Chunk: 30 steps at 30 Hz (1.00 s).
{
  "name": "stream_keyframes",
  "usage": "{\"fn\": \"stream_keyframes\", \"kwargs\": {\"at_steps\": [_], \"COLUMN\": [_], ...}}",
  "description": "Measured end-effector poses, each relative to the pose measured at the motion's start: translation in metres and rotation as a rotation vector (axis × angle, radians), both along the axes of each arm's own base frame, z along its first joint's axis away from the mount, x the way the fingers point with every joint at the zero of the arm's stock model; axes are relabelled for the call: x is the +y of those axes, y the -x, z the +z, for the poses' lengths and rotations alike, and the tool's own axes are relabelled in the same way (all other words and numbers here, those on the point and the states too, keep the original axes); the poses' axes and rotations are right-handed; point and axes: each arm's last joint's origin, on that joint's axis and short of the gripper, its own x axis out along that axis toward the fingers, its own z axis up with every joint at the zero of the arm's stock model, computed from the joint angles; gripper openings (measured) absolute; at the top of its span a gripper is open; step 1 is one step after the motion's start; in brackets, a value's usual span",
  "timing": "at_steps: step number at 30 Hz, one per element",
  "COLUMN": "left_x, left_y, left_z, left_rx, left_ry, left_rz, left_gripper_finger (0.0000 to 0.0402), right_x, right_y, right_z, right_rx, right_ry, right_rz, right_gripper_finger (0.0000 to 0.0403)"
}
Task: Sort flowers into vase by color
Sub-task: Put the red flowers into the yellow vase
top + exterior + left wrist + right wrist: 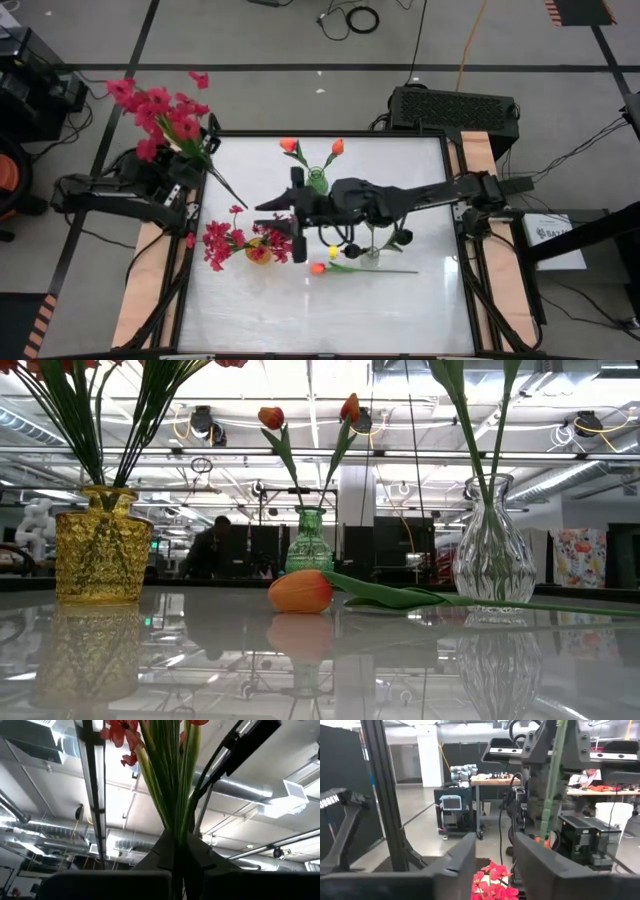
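Observation:
My left gripper [196, 162] is shut on a bunch of crimson-pink flowers [155, 108] held over the table's far left corner. My right gripper [268, 218] hovers open and touches nothing, above the gap between the yellow vase [258, 252] and the green vase [317, 183]. The yellow vase holds crimson sprays [215, 242]. The green vase holds two orange tulips [290, 146]. A clear vase [495, 555] holds green stems; their dark blooms show beside my right arm. One orange tulip [300, 590] lies on its side on the table. My left gripper pinches several green stems [175, 822] of the crimson bunch together between its two fingers [200, 857]. The fingers lie across the stems. The bunch is lifted clear and tilted: its blooms rise beyond the fingers and its cut ends [238, 198] slant toward the table's middle.
The three vases stand close together at mid-table beneath my right arm [420, 195]. The loose tulip's stem [385, 270] runs toward the table's right side, in front of the clear vase. White tabletop [330, 320] stretches along the near edge. A black box [455, 105] sits beyond the far edge.

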Motion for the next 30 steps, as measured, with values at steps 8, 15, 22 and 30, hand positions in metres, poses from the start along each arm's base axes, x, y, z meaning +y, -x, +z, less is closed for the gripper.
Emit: {"fn": "stream_keyframes", "kwargs": {"at_steps": [8,15,22,30], "left_x": [-0.009,-0.016,-0.021,-0.024], "left_y": [-0.005,-0.004,-0.01,-0.026], "left_z": [-0.002,-0.001,-0.004,-0.009], "left_rx": [-0.009,-0.019,-0.025,-0.051], "left_ry": [-0.062,-0.086,-0.156,-0.175], "left_rz": [0.014,-0.037,0.021,0.06], "left_gripper_finger": [0.0014,0.0014,0.0014,0.0014], "right_x": [0.001,0.0,-0.001,0.0], "right_y": [-0.027,-0.039,-0.039,-0.039], "right_z": [-0.003,-0.01,-0.009,-0.01], "right_rx": [0.025,0.041,0.039,0.047], "right_ry": [0.055,0.099,0.116,0.122], "right_rz": [-0.069,-0.162,-0.181,-0.178], "right_gripper_finger": [0.0203,0.0202,0.0172,0.0111]}}
